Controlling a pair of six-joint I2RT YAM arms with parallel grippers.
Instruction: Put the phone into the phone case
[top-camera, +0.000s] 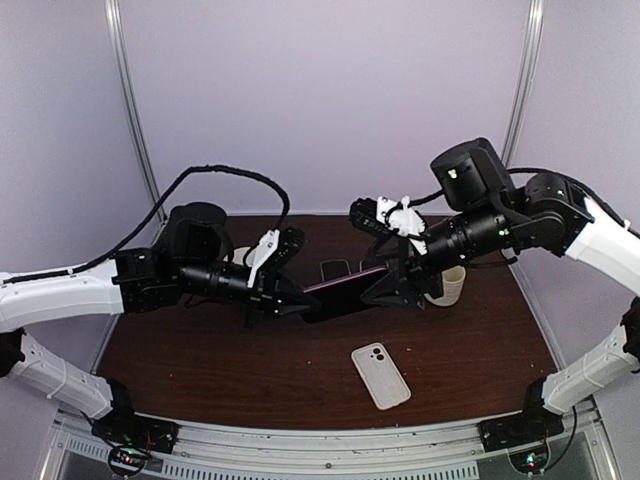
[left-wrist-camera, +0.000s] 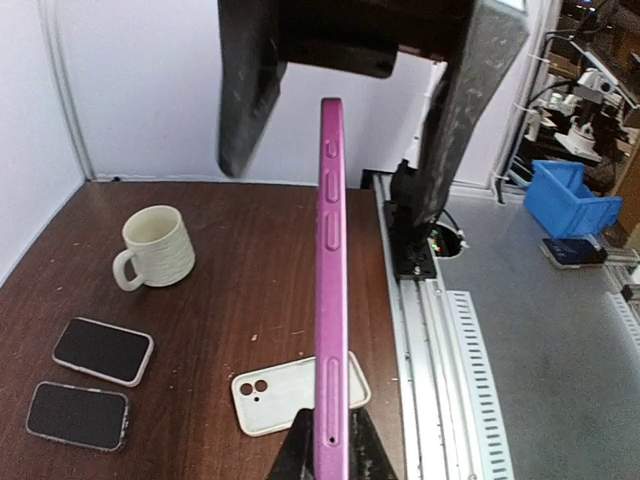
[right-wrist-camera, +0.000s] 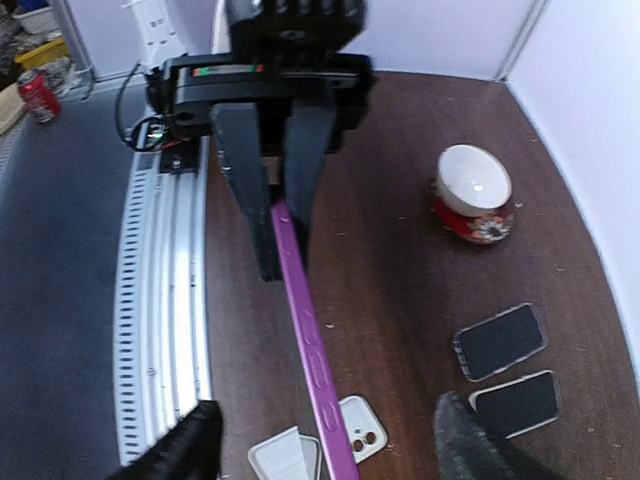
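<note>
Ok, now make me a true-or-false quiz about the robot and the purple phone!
1. The purple phone lies flat on the table. False: the purple phone is up in the air above the table, and the left gripper is shut on it.
2. The right gripper squeezes the phone. False: the right gripper has its jaws open, one on each side of the phone.
3. The white case lies on the table, apart from the phone. True: the white case is near the front edge.
4. A cream mug stands on the table. True: the cream mug is upright.
5. Three dark phones lie by the mug. False: two dark phones.
</note>
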